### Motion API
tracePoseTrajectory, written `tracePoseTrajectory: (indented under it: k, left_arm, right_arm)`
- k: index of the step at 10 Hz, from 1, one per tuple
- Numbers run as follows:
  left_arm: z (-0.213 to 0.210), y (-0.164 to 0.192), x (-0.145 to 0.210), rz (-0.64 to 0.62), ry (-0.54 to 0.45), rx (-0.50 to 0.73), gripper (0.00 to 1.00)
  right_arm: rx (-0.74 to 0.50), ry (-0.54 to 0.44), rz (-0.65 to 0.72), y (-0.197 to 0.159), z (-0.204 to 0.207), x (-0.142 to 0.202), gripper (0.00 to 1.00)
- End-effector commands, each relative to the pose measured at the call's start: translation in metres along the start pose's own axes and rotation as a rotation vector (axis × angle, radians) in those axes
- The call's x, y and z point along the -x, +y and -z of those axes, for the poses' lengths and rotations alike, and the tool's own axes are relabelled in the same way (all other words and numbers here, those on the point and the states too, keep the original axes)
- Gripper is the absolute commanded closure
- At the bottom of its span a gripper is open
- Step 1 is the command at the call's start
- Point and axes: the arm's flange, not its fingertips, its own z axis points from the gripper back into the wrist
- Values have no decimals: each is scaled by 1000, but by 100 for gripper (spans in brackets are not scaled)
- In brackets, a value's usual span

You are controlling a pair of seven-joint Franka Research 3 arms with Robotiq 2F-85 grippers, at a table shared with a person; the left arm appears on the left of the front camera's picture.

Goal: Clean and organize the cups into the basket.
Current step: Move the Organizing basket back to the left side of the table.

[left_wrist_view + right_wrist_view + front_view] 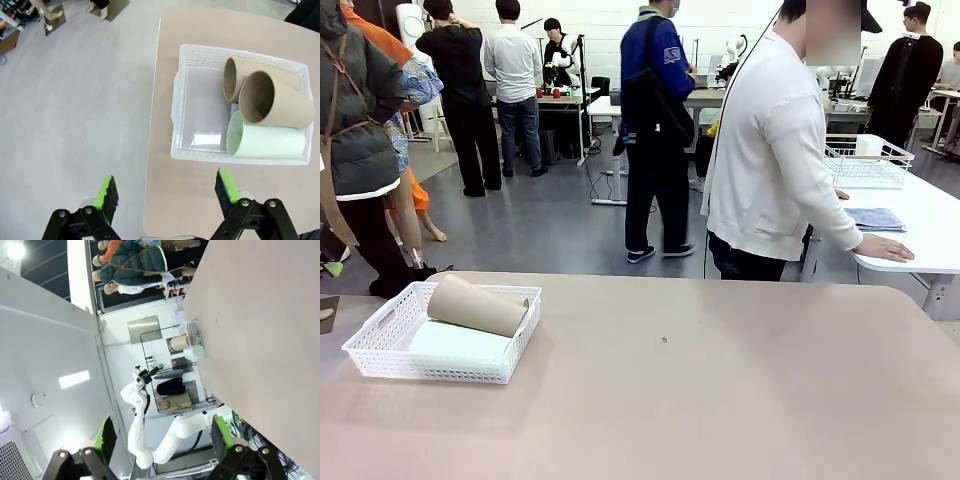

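The white lattice basket [380, 342] stands at the table's left end. A tan cup [475, 305] lies on its side in it, over a pale mint cup [460, 347]. From above, the basket [176, 115] holds two tan cups [277, 102] [231, 80] and the mint cup [270, 142], all lying down with mouths toward the bare half. My left gripper [166, 190] hangs open above the table's edge, short of the basket and touching nothing. My right gripper [163, 435] is open and empty in the air; far beyond it I see the basket [194, 330] with the cups.
A person in a white top stands at the far side, one hand [885, 250] on a neighbouring white table that carries a wire basket [868, 165] and a folded blue cloth [875, 218]. The tan table [720, 400] stretches wide to the basket's right. Floor lies past its left edge.
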Motion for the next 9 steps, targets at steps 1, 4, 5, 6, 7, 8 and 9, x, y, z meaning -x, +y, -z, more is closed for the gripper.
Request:
tracePoseTrajectory:
  k: [1,4,5,6,7,8,9]
  left_arm:
    - [-1,-1,-1,3,-11,8,0]
    - [-17,20,-6,-16,47,176,0]
    - [-41,46,-9,4,150,446,0]
    - [-68,79,-8,48,228,752,0]
    - [-85,109,-8,56,243,939,0]
    - [-84,137,-13,-3,220,992,0]
    - [-68,168,-21,-72,241,1072,0]
  right_arm:
    - [-10,-13,-1,-1,1,0,0]
    - [-10,-13,-1,-1,1,0,0]
    - [-10,-13,-1,-1,1,0,0]
    - [-10,-13,-1,-1,1,0,0]
    - [-10,-13,-1,-1,1,0,0]
    - [-10,-13,-1,-1,1,0,0]
    - [-10,-13,-1,-1,1,0,0]
